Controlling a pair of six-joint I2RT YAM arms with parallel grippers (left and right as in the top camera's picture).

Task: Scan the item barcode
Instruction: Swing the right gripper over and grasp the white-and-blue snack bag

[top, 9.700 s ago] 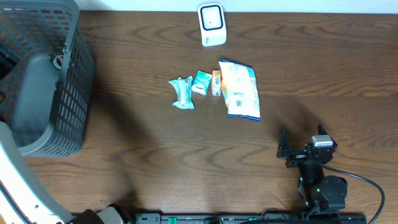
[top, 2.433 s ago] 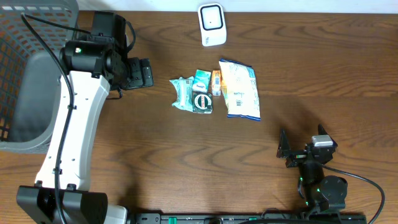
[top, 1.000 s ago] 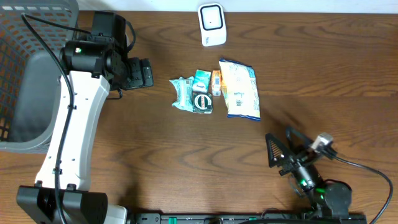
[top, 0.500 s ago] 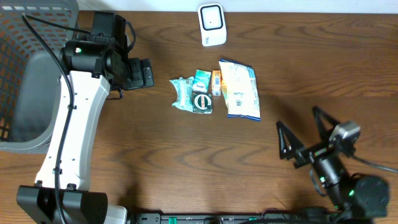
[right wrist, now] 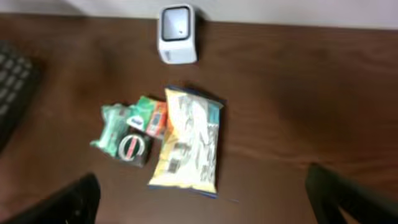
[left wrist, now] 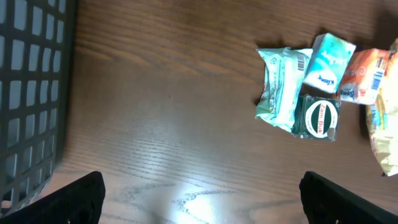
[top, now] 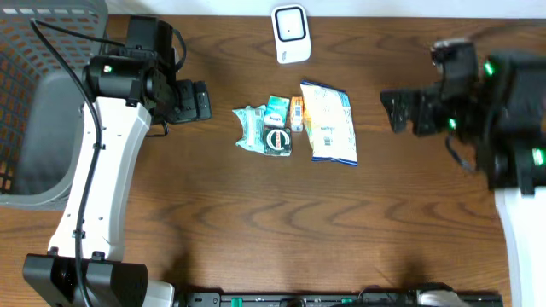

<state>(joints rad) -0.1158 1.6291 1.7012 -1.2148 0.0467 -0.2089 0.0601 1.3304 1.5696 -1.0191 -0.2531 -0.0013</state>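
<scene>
Where packets [top: 328, 124] lie on table [top: 256, 213] | basket [top: 26, 51] well apart, left

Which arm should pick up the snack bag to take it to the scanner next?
Right, probably. The right gripper is open and faces the snack bag with bare table between them. The left gripper, also open, would have to reach across the wipes pack to get there.

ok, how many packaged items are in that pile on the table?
5, clustered below the white scanner: pale green wipe packet leftmost, teal tissue pack, small orange packet, dark green round-labelled pack, large yellow-white snack bag rightmost. Others may hide underneath.
</scene>
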